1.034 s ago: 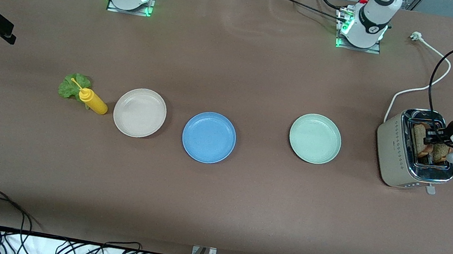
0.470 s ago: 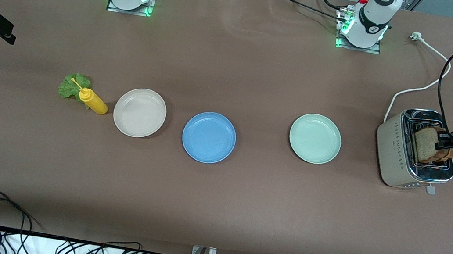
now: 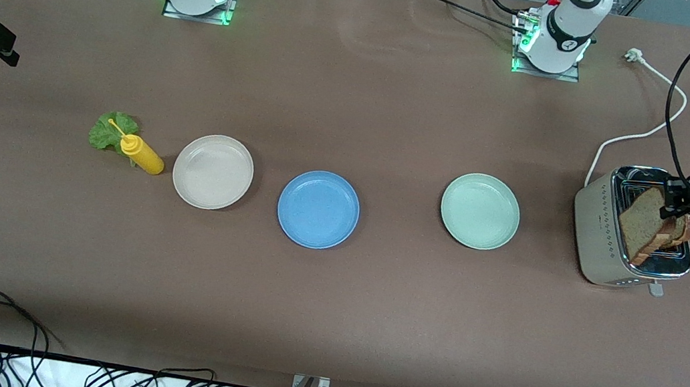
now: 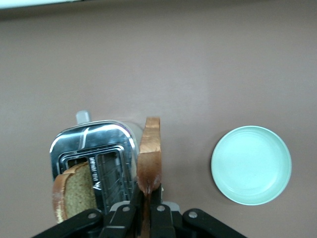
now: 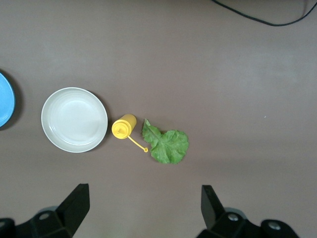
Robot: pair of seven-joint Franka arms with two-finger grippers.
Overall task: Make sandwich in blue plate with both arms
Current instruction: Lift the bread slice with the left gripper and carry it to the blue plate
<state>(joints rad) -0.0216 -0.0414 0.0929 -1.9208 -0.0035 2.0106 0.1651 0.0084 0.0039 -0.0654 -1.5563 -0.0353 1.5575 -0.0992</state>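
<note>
First slice lifted over the toaster, blue plate waiting mid-tabletop

Your left gripper has its jaws clamped on one bread slice above the toaster at the left arm's end of the tabletop; a second slice sits in its slot. Raise it clear of the slot before you swing toward the blue plate, passing over the pale green plate, and lay it flat. Your right gripper waits, jaws apart, above the lettuce, yellow bottle and beige plate.
</note>
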